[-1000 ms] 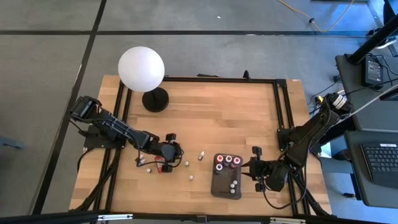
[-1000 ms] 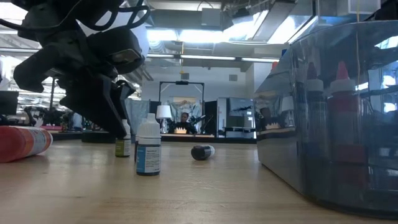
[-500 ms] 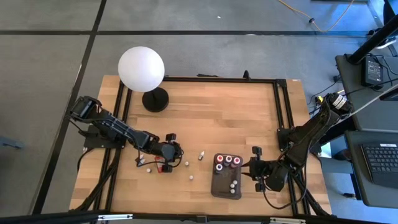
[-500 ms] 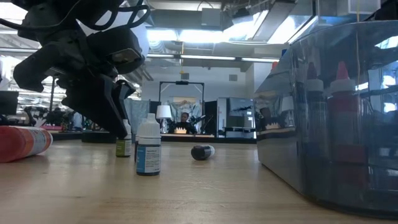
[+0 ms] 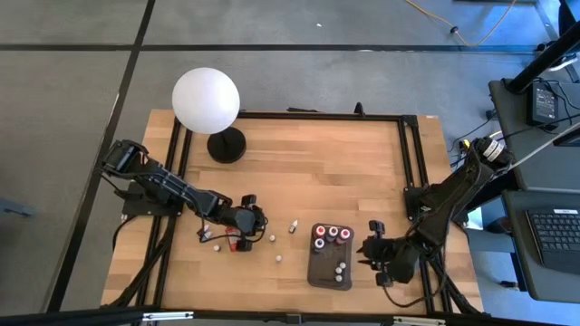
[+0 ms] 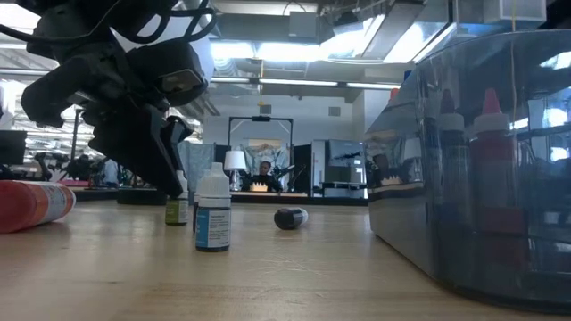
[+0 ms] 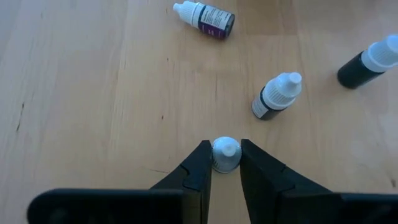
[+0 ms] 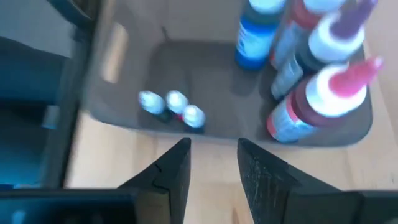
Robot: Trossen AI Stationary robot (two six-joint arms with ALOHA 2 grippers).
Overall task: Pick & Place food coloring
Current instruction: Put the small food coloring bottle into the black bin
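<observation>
Several small food coloring bottles lie or stand on the wood at the table's left middle, among them a white-capped one [image 7: 277,96], one on its side [image 7: 205,17] and a red one [image 5: 237,243]. My left gripper [image 5: 248,223] is shut on one tiny bottle [image 6: 177,209] there. More bottles stand in the dark grey tray [image 5: 329,256]: red-capped at its far end, white-capped [image 8: 171,104] at its near end. My right gripper [image 5: 372,250] hovers open just to the right of the tray with nothing between its fingers. My left gripper pinches the tiny bottle's white cap [image 7: 225,154] between its two fingertips. The fingers [image 7: 198,169] slant down at it from the table's left side. The bottle stands upright with its base on the table.
A white globe lamp [image 5: 207,101] on a black base stands at the far left. An upright blue-labelled bottle [image 6: 212,211] and a lying dark one [image 6: 290,218] sit near the held bottle. Bare wood stretches across the table's far middle and right.
My right gripper has turned a little at the wrist beside the tray and moved slightly away from it. The left arm and the bottles stand as before.
</observation>
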